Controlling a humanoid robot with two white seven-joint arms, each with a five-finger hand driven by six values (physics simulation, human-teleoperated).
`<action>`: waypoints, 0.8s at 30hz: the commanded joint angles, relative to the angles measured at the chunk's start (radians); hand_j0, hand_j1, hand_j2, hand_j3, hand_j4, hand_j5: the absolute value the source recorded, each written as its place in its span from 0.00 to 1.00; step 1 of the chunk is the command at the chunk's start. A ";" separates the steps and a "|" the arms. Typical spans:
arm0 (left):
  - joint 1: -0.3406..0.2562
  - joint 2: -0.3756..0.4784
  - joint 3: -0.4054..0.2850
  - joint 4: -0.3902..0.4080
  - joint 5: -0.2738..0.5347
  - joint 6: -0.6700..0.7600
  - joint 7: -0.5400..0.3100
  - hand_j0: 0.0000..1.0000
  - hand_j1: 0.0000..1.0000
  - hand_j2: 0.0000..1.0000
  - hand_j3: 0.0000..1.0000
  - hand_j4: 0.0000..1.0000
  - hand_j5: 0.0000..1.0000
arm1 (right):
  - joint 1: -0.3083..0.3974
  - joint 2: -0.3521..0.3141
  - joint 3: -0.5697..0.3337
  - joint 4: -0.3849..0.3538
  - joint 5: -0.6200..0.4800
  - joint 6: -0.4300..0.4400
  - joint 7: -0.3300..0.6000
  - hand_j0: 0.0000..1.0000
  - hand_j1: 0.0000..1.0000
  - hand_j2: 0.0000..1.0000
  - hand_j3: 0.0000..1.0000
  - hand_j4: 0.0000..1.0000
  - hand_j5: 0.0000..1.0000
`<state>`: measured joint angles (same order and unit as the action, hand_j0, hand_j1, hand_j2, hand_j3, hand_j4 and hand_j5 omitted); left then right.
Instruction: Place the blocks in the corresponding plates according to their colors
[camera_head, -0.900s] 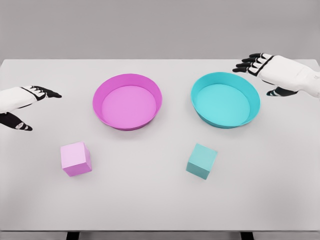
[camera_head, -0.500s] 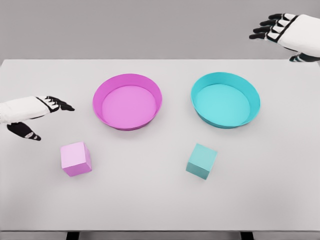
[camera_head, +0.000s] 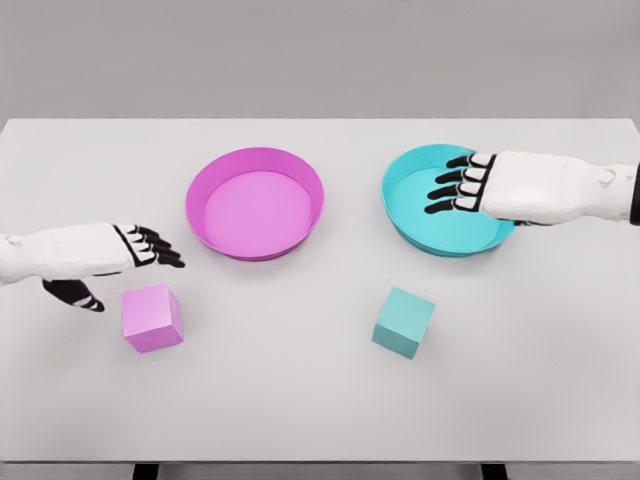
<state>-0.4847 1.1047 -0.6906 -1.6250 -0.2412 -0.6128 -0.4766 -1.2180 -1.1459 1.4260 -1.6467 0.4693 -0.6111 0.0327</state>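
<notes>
Pink cube (camera_head: 152, 317) — round pink plate (camera_head: 255, 203)

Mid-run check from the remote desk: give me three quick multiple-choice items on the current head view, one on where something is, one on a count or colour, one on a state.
1. Where is the right hand?
A. over the cyan plate
B. over the pink plate
C. resting on the cyan block

2. How many blocks lie on the table?
A. one
B. two
C. three

3. What is the state of the left hand?
A. closed around the pink block
B. open, holding nothing
C. inside the pink plate

Answers:
1. A: the right hand overlaps the cyan plate, well away from the pink plate and the cyan block.
2. B: only the pink block and the cyan block sit on the table, both outside the plates.
3. B: the left hand's fingers are extended just above the pink block, which stands free.
</notes>
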 joint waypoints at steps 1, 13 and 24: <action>0.000 0.009 -0.023 -0.038 0.002 0.002 -0.026 1.00 1.00 1.00 1.00 1.00 1.00 | 0.000 -0.028 0.004 -0.050 -0.009 0.000 -0.002 1.00 1.00 1.00 1.00 1.00 1.00; 0.000 0.001 -0.040 -0.079 -0.003 0.002 -0.059 1.00 1.00 1.00 1.00 1.00 1.00 | 0.040 0.051 0.047 -0.090 -0.008 0.000 -0.002 1.00 1.00 1.00 1.00 1.00 1.00; 0.006 -0.026 -0.040 -0.047 -0.047 0.002 -0.063 1.00 1.00 1.00 1.00 1.00 1.00 | 0.074 0.089 0.071 -0.088 -0.006 0.000 0.010 1.00 1.00 1.00 1.00 1.00 1.00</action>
<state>-0.4786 1.0802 -0.7304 -1.6781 -0.2856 -0.6130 -0.5401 -1.1322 -1.0666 1.4939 -1.7347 0.4692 -0.6111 0.0424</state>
